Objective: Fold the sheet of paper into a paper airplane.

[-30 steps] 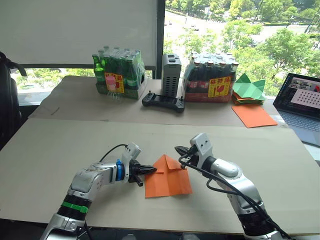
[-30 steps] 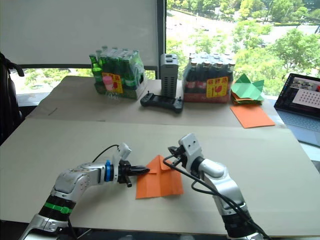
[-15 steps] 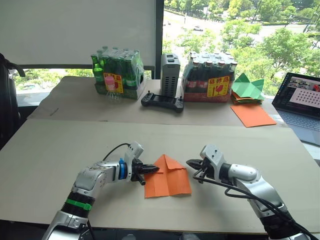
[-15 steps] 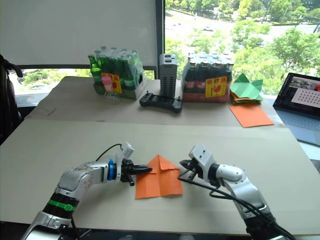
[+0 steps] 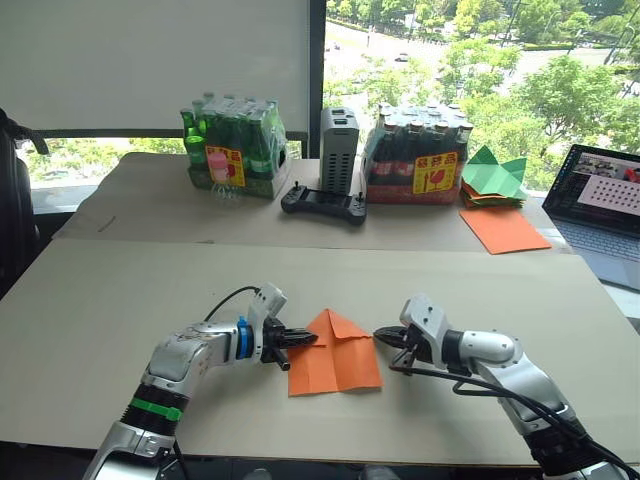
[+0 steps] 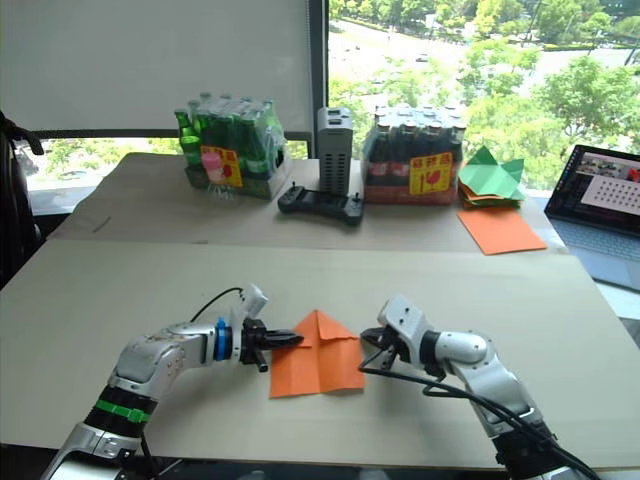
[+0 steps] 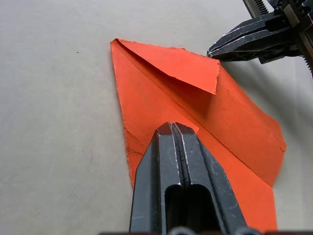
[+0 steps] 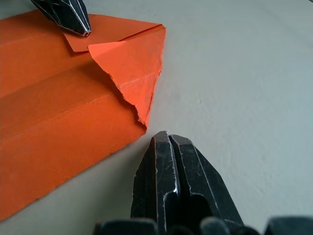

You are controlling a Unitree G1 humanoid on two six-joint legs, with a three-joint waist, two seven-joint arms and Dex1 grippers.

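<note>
1. While its two fingers are pressed together holding nothing, the left gripper rests its tips on the sheet of paper's nine o'clock edge.
2. Partly folded to a point at twelve o'clock, the paper lies flat on the table.
3. Fingers closed and empty, the right gripper sits just beside the three o'clock edge.

Both arms are showing silver-grey metal shells with rounded joints. The left arm is wearing a bright green band near the elbow and a blue ring at the wrist, with a small white camera block sitting above it. A black cable is looping over that wrist; thicker black cables are trailing under the right forearm. The left gripper and right gripper are each ending in two tapered black fingers with slotted bases.
</note>
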